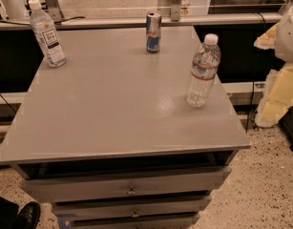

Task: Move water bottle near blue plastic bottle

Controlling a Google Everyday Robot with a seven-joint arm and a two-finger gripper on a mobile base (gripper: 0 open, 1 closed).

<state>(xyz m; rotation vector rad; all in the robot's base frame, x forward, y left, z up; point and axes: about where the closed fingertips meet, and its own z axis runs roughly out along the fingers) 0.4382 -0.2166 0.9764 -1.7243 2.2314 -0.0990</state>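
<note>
The water bottle (pixel 203 71), clear and ribbed with a white cap and a reddish-white band, stands upright near the right edge of the grey table (pixel 112 109). The blue plastic bottle (pixel 47 34), taller with a white cap and a large white label with dark text, stands upright at the table's far left corner. The two bottles are far apart across the tabletop. My gripper is in view. Its pale white and yellowish parts show at the right edge of the camera view, beside the table and apart from the water bottle.
A blue-silver can (pixel 153 32) stands upright at the back middle of the table. The table has drawers (pixel 127 187) at its front. A rail and dark cabinets run behind it. A dark shoe (pixel 26 216) shows at the bottom left on the speckled floor.
</note>
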